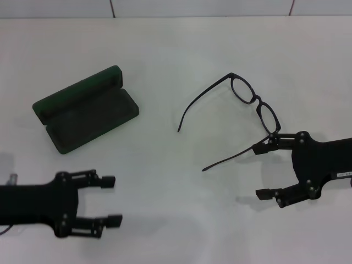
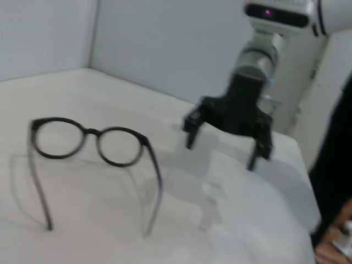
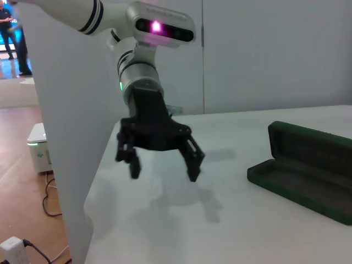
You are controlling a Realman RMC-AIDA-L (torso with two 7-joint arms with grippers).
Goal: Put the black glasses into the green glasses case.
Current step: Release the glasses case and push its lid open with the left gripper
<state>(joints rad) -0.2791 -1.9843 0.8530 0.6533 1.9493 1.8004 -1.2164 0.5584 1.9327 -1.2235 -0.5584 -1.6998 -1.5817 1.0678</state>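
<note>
Right gripper (image 1: 267, 170) sits near the table's (image 1: 165, 44) right edge with its fingers spread wide, gripping nothing; the upper fingertip is right at the end of the black glasses (image 1: 250, 99), though I can't tell if it actually touches. The glasses rest on the table unfolded, right of centre. Over toward the left edge the green glasses case (image 1: 85, 107) lies open. Left gripper (image 1: 111, 201) hangs near the front-left corner, also spread and empty

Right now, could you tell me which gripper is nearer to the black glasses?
The right gripper is nearer, open just beside the black glasses, at one temple arm. The left gripper sits open across the table, below the green glasses case.
</note>
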